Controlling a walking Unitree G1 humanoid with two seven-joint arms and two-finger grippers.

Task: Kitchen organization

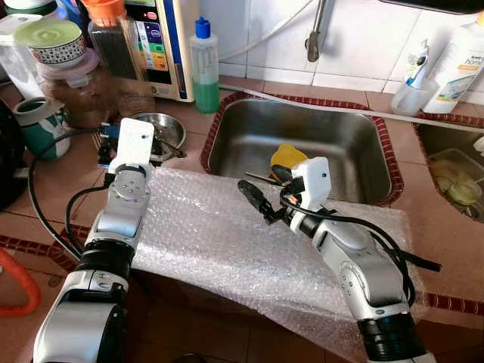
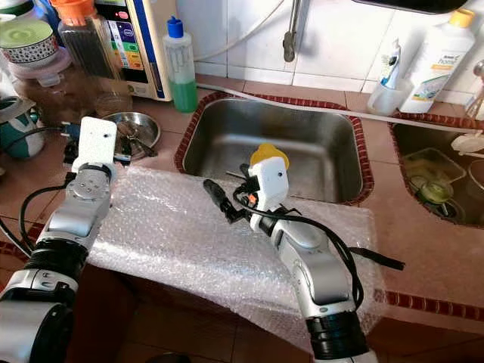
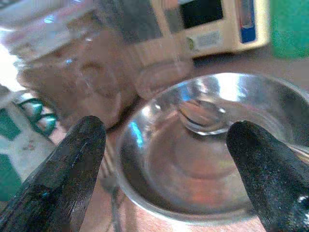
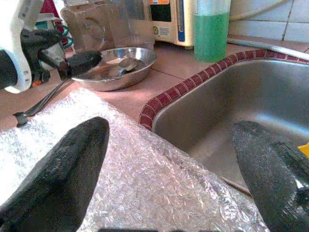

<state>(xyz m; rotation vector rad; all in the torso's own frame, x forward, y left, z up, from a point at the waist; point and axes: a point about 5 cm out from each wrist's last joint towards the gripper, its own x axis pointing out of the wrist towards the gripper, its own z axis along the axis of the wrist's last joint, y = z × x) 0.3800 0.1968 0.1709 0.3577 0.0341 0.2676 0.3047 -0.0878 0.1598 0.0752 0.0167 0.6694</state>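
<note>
A shiny steel bowl (image 3: 203, 150) with a small spoon (image 3: 203, 116) in it stands on the counter left of the sink (image 1: 249, 136). My left gripper (image 3: 169, 133) is open, one finger on each side of the bowl's near rim; its white wrist housing (image 1: 136, 140) covers the fingers from above. My right gripper (image 1: 265, 187) is open and holds nothing, hovering over the far edge of a bubble wrap sheet (image 1: 219, 234) by the sink's front rim. A yellow object (image 1: 287, 156) lies in the sink.
Behind the bowl stand jars (image 1: 76, 83), a teal mug (image 1: 41, 125), a cream appliance (image 1: 162, 45) and a green soap bottle (image 1: 204, 68). A fork (image 4: 43, 101) lies beside the bowl. A second basin (image 1: 454, 174) and a white bottle (image 1: 461, 64) are at the right.
</note>
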